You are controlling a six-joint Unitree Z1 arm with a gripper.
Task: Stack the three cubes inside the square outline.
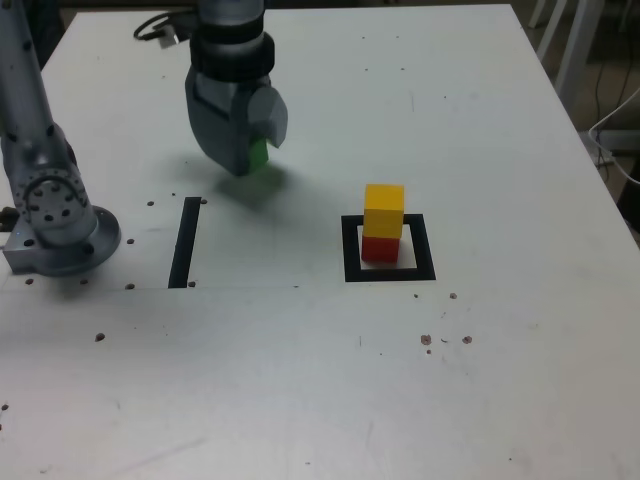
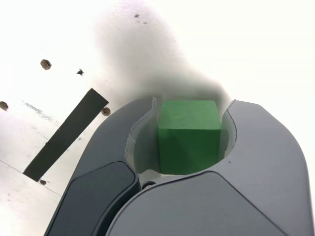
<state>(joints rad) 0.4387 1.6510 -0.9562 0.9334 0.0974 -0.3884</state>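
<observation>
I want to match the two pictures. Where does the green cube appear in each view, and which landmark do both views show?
Exterior view: the green cube is left of centre in the upper part, half hidden in the gripper, above the table.
Wrist view: the green cube fills the centre, clamped between the jaws.
Shared landmark: the straight black strip on the table.

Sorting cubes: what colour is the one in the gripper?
Green cube; the wrist view shows it best.
</observation>
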